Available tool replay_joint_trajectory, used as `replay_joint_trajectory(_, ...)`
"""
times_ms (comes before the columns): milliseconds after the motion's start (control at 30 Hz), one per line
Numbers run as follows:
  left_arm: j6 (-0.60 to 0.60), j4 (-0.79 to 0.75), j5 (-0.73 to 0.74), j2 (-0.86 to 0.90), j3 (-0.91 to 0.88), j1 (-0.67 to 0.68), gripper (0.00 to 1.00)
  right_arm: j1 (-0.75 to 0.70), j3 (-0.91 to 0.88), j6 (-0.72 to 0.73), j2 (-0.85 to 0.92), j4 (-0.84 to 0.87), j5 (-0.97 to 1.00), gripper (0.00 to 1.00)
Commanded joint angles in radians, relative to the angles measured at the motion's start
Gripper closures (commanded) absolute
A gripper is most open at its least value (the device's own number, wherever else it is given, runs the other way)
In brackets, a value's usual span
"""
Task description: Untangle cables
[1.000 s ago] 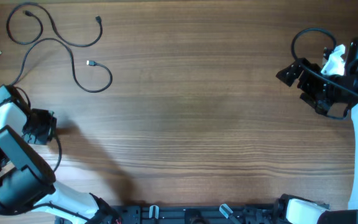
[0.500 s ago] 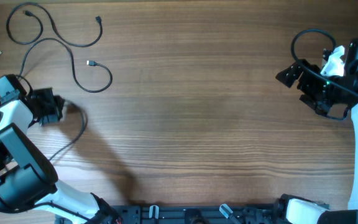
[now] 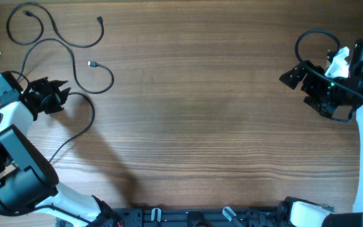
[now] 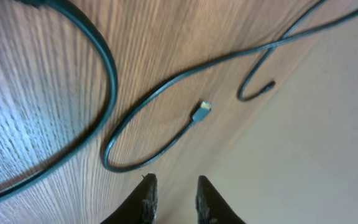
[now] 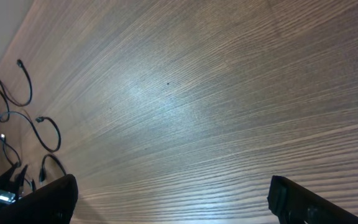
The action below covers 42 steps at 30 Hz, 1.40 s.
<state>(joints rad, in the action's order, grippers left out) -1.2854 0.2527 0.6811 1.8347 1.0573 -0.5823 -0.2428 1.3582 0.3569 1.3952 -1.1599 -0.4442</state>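
Note:
Several thin black cables lie in loose curves at the table's far left. One cable (image 3: 55, 28) makes a loop at the corner and ends in a dark plug. A second cable (image 3: 74, 69) curves down to a silvery plug (image 3: 92, 64). My left gripper (image 3: 63, 92) is nearly closed and empty, just below and left of that plug's loop. In the left wrist view the silvery plug (image 4: 201, 112) lies ahead of the fingertips (image 4: 176, 186). My right gripper (image 3: 293, 74) is wide open and empty at the far right, well away from the cables. The cables show small in the right wrist view (image 5: 45, 127).
A loose black cable sweeps from beside my left gripper down across the table; it also shows in the left wrist view (image 4: 107, 74). An arm wire loops (image 3: 307, 38) above the right gripper. The table edge runs close to the cables at the far left.
My left gripper has moved up and to the right, towards the silvery-plug cable, and the loose cable beside it has swung out to the right. The right arm has not moved.

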Motion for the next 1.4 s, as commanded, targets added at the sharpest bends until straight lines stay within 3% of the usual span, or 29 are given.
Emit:
replay_joint_trajectory(0, 0.034, -0.009, 0.041, 0.003, 0.000, 0.005, 0.60, 0.004, 0.008, -0.013, 0.008, -0.003, 0.002, 0.00)
replay_joint_trajectory(100, 0.160, -0.075, 0.101, -0.002, 0.016, 0.005, 0.47, 0.004, 0.008, -0.013, 0.008, -0.005, 0.002, 0.00)
replay_joint_trajectory(233, 0.301, 0.016, 0.084, -0.070, 0.079, 0.005, 0.39, 0.004, 0.008, -0.014, 0.008, -0.015, 0.002, 0.00)
replay_joint_trajectory(333, 0.428, 0.246, -0.200, -0.146, 0.124, 0.005, 0.31, 0.004, 0.008, -0.013, 0.008, -0.017, 0.002, 0.00)
replay_joint_trajectory(433, 0.441, 0.419, -0.609, -0.169, 0.133, -0.004, 0.24, 0.004, 0.007, -0.014, 0.008, -0.016, 0.003, 0.00)
replay_joint_trajectory(467, 0.441, 0.481, -0.775, -0.164, 0.133, -0.018, 0.15, 0.004, 0.002, -0.014, 0.008, -0.013, 0.003, 0.00)
replay_joint_trajectory(500, 0.441, 0.515, -0.875, -0.163, 0.132, -0.033, 0.04, 0.004, -0.005, -0.014, 0.008, -0.009, 0.003, 0.00)
replay_joint_trajectory(600, 0.440, 0.550, -1.028, -0.163, 0.119, -0.095, 0.00, 0.004, -0.042, -0.014, 0.008, 0.008, 0.003, 0.00)
replay_joint_trajectory(800, 0.433, 0.550, -0.996, -0.163, 0.084, -0.266, 0.00, 0.004, -0.109, -0.013, 0.008, 0.045, 0.002, 0.00)
replay_joint_trajectory(900, 0.435, 0.505, -0.912, -0.163, 0.028, -0.306, 0.00, 0.004, -0.109, -0.004, 0.008, 0.061, -0.005, 0.00)
replay_joint_trajectory(1100, 0.441, 0.369, -0.928, -0.161, -0.101, -0.306, 0.03, 0.004, -0.109, 0.013, 0.008, 0.064, -0.005, 0.00)
replay_joint_trajectory(1367, 0.441, 0.355, -0.925, -0.124, -0.160, -0.306, 0.08, 0.004, -0.109, 0.038, 0.008, 0.079, -0.005, 0.00)
